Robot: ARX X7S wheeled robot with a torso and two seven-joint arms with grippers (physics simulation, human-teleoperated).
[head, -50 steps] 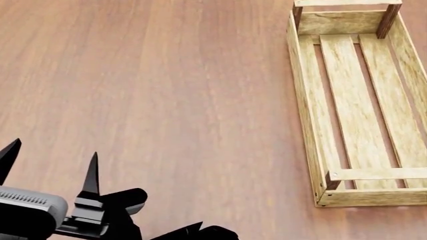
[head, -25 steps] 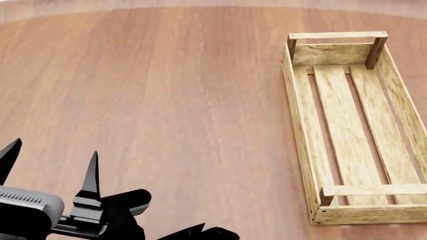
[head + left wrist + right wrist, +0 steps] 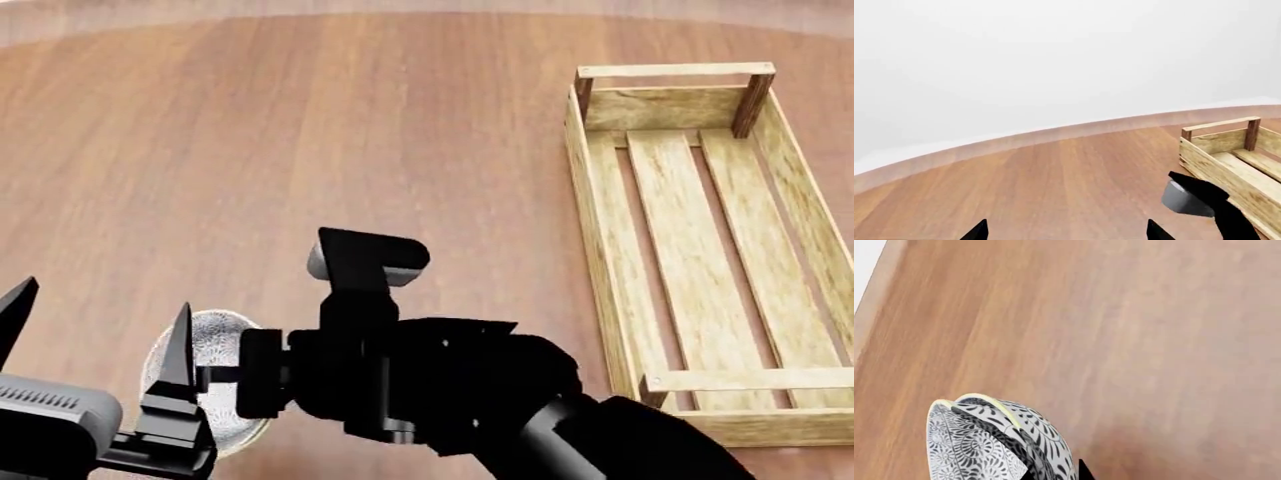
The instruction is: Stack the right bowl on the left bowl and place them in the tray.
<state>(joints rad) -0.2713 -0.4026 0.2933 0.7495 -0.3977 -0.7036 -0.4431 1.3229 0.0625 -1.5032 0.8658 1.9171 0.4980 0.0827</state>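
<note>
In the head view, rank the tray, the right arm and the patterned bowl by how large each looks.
1. The tray and the right arm cover similar areas; the arm is nearer the camera, so I will not rank them.
2. Patterned bowl, smallest, though the arm and the left gripper hide parts of it.

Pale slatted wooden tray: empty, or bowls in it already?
Empty. In the head view the pale slatted wooden tray shows only bare slats; the black-and-white patterned bowl is outside it, at the right end effector.

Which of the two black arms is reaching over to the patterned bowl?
The right arm, stretching in from the lower right, ends at the bowl. The left claw just sits open, holding nothing.
</note>
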